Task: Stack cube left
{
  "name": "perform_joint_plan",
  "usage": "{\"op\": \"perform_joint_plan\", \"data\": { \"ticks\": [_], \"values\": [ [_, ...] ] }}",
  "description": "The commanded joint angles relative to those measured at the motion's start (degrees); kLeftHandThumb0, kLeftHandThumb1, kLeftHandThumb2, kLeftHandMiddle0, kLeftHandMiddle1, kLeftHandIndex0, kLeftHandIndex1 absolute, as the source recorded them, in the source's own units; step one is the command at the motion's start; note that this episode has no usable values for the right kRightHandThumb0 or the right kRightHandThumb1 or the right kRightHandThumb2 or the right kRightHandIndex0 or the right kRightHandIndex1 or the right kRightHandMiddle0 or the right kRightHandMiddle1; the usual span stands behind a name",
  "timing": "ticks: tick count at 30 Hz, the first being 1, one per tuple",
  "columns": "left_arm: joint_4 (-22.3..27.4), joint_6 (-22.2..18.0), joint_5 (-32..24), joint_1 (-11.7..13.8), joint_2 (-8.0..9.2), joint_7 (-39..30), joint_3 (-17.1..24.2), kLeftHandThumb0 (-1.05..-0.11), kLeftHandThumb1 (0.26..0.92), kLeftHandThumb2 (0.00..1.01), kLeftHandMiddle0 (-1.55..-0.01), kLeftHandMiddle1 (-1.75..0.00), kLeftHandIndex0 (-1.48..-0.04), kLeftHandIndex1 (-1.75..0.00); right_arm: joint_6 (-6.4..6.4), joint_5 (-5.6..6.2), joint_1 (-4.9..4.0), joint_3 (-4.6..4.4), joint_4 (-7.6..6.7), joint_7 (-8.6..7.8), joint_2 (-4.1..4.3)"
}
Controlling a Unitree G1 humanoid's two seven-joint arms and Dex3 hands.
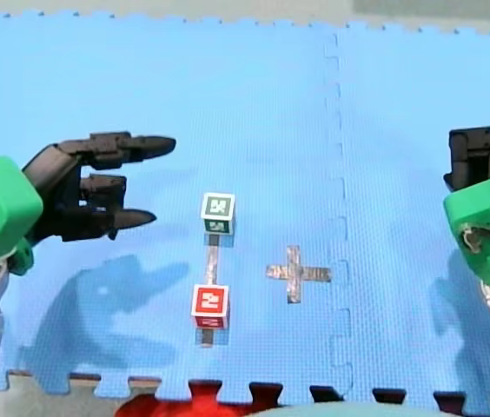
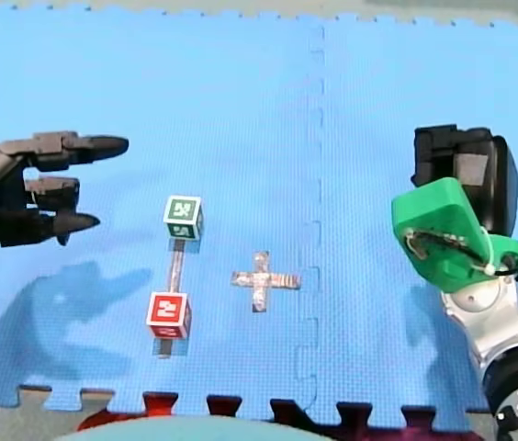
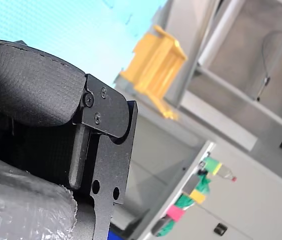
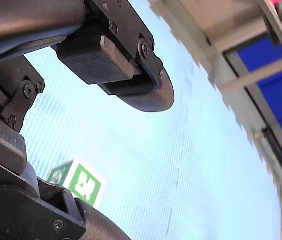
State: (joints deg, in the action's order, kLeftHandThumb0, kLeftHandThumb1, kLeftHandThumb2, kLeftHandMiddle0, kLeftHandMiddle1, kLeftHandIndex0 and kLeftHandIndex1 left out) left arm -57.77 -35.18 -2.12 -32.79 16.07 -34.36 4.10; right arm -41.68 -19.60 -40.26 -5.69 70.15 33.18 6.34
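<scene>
A green cube (image 1: 217, 213) with a white tag stands on the blue foam mat (image 1: 271, 104), left of centre. A red cube (image 1: 210, 306) stands nearer to me, apart from the green one, and a strip of grey tape (image 1: 214, 258) runs between them. My left hand (image 1: 162, 178) hovers to the left of the green cube and holds nothing. My right hand (image 2: 461, 170) is at the mat's right side, far from both cubes. In the second wrist view the green cube (image 4: 81, 182) lies on the mat beyond a black fingertip (image 4: 141, 95).
A grey tape cross (image 1: 295, 273) marks the mat to the right of the red cube. The mat's jigsaw front edge (image 1: 254, 389) runs close below the red cube, with something red (image 1: 167, 408) under it. The first wrist view looks off at a yellow object (image 3: 153, 65) and cabinets.
</scene>
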Motion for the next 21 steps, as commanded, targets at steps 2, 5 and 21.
{"op": "perform_joint_plan", "data": {
  "ticks": [2,5,21],
  "values": [
    [4.23,1.67,0.24,2.51,0.02,-1.21,-1.62,-0.848,0.657,0.0,-0.92,-1.75,-0.71,-0.03,0.1,0.13,-0.15,0.12,-0.09,0.13,0.24],
    [5.92,3.1,0.29,3.75,0.07,-1.57,-2.35,-0.851,0.658,0.0,-0.92,-1.75,-0.72,-0.02,0.05,0.07,-0.09,0.07,-0.25,0.24,0.2],
    [11.96,5.55,1.81,8.67,-1.36,2.08,-5.15,-0.786,0.666,0.0,-0.92,-1.75,-0.83,-0.03,-0.08,0.05,0.01,0.01,-0.46,0.26,0.27]
  ]
}}
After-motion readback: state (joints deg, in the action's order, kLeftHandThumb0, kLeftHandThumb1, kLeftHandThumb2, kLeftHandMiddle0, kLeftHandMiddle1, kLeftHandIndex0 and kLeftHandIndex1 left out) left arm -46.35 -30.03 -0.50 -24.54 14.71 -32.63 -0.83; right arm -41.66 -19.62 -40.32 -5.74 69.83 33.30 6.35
